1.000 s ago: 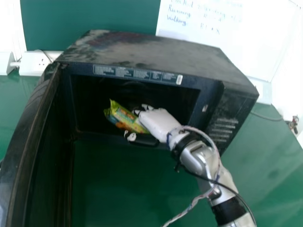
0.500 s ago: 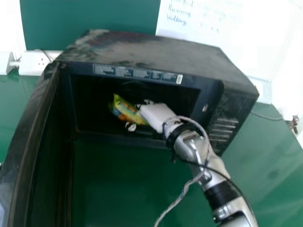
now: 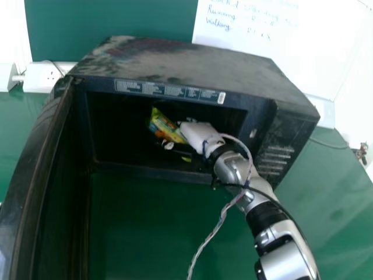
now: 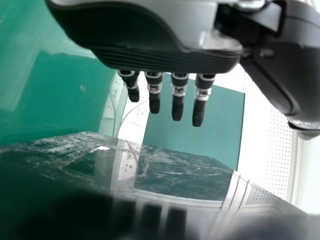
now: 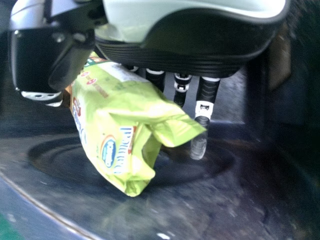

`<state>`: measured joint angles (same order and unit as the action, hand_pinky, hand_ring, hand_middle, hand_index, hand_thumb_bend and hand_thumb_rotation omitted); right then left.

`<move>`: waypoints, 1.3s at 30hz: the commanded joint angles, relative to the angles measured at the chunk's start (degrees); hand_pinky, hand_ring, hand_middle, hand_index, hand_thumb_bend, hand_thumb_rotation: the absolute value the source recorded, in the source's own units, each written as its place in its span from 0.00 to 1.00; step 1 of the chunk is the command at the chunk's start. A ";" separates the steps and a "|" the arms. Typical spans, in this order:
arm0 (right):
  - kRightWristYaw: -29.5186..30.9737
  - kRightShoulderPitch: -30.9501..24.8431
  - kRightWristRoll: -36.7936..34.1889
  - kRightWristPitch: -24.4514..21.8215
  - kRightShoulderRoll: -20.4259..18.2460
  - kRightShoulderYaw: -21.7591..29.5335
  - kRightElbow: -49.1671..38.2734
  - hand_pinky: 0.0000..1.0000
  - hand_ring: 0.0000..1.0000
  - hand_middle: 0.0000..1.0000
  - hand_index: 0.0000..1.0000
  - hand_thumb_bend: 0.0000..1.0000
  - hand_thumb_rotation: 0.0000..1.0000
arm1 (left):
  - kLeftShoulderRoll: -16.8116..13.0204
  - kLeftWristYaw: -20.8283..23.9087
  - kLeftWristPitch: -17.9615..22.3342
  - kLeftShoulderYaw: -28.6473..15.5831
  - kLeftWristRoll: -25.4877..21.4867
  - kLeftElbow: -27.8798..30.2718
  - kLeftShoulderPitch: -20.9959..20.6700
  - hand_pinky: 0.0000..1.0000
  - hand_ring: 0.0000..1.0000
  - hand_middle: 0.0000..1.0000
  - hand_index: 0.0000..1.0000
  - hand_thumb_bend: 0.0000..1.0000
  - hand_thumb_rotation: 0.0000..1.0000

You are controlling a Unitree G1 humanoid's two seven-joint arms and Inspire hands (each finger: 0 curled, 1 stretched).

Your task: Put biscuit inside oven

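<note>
My left hand (image 4: 160, 57) hung in the left wrist view, fingers straight, a bit apart. One door (image 3: 35, 181) stood open. One biscuit packet (image 3: 163, 125) had gone deeper past the front edge (image 3: 140, 171) of one microwave oven (image 3: 186, 61), pinched in my right hand (image 3: 199, 133). Next, I likely had to set it down.

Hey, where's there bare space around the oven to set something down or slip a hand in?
Bare table shows in front of the oven, between its open door and the cable hanging from the right arm, and right of the oven. Inside, the left side looks free; the middle and right are crowded by the right hand and biscuit packet.
</note>
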<state>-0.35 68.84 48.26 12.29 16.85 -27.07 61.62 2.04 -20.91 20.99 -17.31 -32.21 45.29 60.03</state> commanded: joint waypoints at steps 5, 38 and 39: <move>-3.87 4.37 -1.15 0.46 -0.72 -0.95 6.32 0.39 0.47 0.52 0.51 0.47 0.00 | -0.35 -0.85 1.66 -0.08 0.38 -0.91 0.16 0.82 0.68 0.69 0.77 0.83 0.93; -3.71 10.04 -3.19 -4.96 -6.19 -3.66 14.57 0.14 0.24 0.49 0.48 0.51 0.00 | -0.81 -5.35 10.16 1.12 3.13 -5.19 -0.42 0.81 0.78 0.80 0.79 0.82 0.96; -3.85 10.03 -3.35 -5.02 -6.28 -3.66 14.65 0.13 0.17 0.49 0.48 0.51 0.00 | -0.74 -5.39 10.52 1.15 3.44 -5.23 -0.29 0.80 0.77 0.80 0.80 0.81 0.94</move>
<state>-3.69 77.26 45.64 7.00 11.06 -31.10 75.81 1.55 -25.86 30.49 -16.45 -29.27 40.33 59.25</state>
